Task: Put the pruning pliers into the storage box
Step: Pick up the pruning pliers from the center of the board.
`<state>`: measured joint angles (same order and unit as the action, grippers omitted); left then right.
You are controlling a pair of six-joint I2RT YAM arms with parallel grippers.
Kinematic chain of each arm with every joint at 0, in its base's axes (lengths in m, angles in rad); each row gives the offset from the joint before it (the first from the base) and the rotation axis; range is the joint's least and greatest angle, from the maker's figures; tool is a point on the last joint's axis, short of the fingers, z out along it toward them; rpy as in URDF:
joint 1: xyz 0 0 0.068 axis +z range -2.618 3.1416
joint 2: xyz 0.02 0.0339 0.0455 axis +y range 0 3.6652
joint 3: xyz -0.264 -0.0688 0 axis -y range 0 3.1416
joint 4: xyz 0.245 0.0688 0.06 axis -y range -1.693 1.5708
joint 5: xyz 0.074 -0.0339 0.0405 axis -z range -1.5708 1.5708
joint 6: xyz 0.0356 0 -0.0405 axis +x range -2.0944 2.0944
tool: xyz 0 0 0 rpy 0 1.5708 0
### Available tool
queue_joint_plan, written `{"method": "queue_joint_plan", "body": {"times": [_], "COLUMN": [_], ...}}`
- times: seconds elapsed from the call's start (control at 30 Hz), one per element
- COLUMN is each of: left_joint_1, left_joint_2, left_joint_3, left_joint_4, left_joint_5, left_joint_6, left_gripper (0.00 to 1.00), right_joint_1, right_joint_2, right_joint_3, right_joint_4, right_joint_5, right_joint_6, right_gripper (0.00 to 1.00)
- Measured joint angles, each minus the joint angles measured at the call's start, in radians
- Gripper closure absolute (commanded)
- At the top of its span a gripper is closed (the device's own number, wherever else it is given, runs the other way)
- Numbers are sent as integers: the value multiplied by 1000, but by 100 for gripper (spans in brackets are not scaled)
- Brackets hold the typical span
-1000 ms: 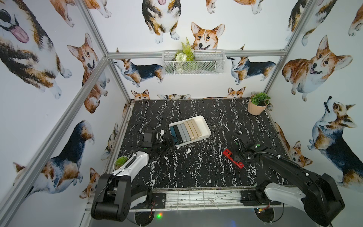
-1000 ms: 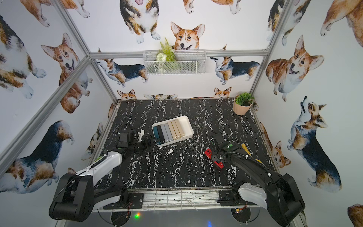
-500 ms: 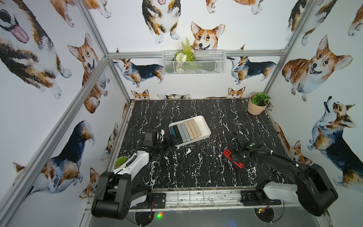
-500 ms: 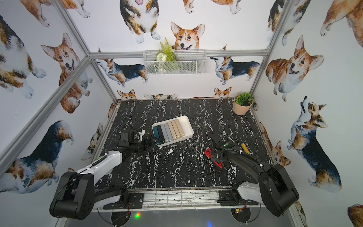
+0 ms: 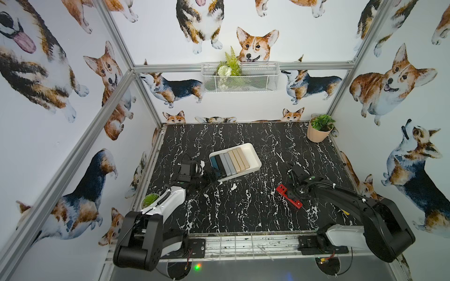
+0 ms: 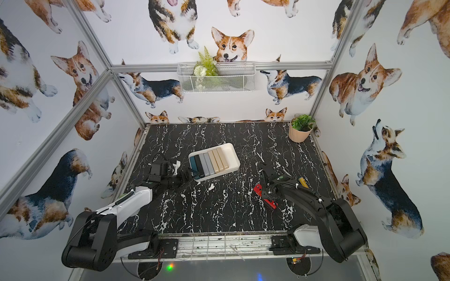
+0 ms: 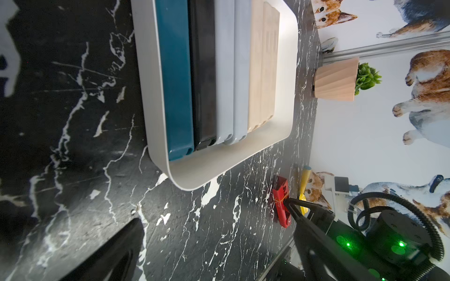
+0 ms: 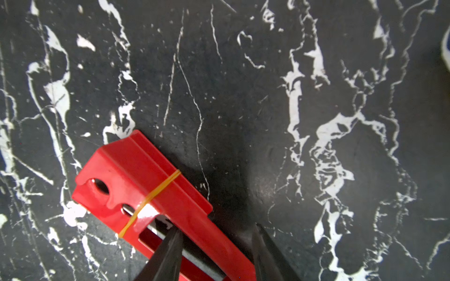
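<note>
we hold left fingers (image 7: 117, 255) wide open by the storage box (image 7: 143, 85); right fingers (image 8: 165, 255) straddle the red pliers (image 8: 136, 175) at lower centre, grip we cannot tell.

Probably a robotics lab test cell: aluminium frame (image 5: 170, 68), corgi-print walls (image 5: 316, 36), marble-look tabletop (image 5: 243, 209)

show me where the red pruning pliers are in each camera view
Top view: red pruning pliers lie right of centre, nearer the robot than the storage box.
Top view: the pliers sit in the same spot, right of centre.
Left wrist: the pliers look small, on the table past the storage box's corner.
Right wrist: the pliers are close up, straddled by the right end effector.
Shared landmark: that end effector at the pliers, in all four.
</note>
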<state>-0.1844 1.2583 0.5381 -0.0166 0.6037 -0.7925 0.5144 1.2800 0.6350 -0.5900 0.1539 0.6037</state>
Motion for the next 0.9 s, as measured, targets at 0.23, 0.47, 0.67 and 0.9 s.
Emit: {"method": "queue_joint_plan", "body": {"times": [0.23, 0.47, 0.67, 0.9], "left_joint_1": [-4, -6, -6, -6], "left_joint_2": [0, 0, 0, 0], "left_joint_3": [0, -3, -4, -6], "left_joint_4": [1, 4, 5, 5], "left_joint_5": [-1, -4, -5, -5], "left_joint_6": [-3, -3, -4, -4], "left_gripper": [0, 0, 0, 0], "right_joint_1": [0, 0, 0, 0], "right_joint_2": [7, 12, 23, 37], "right_joint_3": [-7, -7, -7, -7], "right_joint_4": [12, 32, 38, 47], "right_joint_5": [-11, -34, -45, -51], "right_joint_6": [-3, -3, -3, -4], "right_gripper": [58, 64, 69, 81]}}
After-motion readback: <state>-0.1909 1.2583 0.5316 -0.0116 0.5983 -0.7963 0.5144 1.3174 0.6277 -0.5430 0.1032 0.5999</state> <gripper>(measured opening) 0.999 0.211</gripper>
